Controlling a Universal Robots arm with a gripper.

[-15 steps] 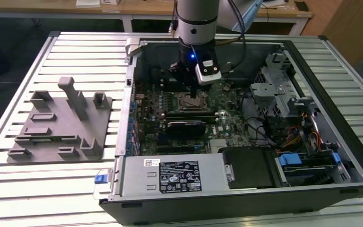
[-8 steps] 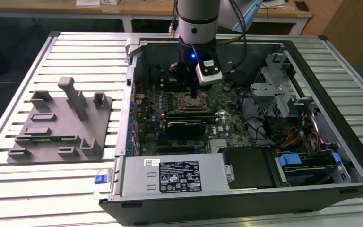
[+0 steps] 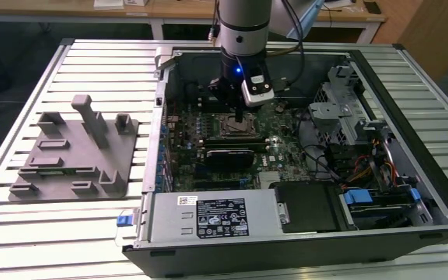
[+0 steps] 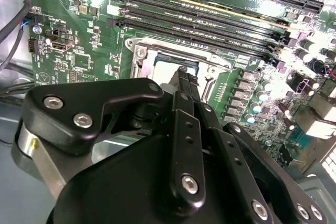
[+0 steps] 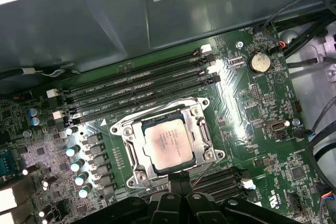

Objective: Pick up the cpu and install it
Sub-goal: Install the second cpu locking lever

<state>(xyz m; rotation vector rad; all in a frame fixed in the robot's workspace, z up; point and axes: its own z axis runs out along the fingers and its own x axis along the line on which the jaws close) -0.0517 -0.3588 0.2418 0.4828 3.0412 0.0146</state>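
Inside socket [image 5: 169, 148], cpu [image 5: 167, 144] seated, faint unreadable print, tool [image 5: 178, 178] beside

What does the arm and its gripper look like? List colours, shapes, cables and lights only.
The arm is a silver-grey cylinder with a black lower section showing a small blue light. A white-and-grey camera module is mounted on its side, and dark cables run behind it. In the second wrist view, the gripper is matte black, with rounded link plates held by silver screws.

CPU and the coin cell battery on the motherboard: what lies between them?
In the first wrist view, the socket's metal frame borders the CPU, then bare green board with small components runs up to the battery. The RAM slots end just beside that stretch.
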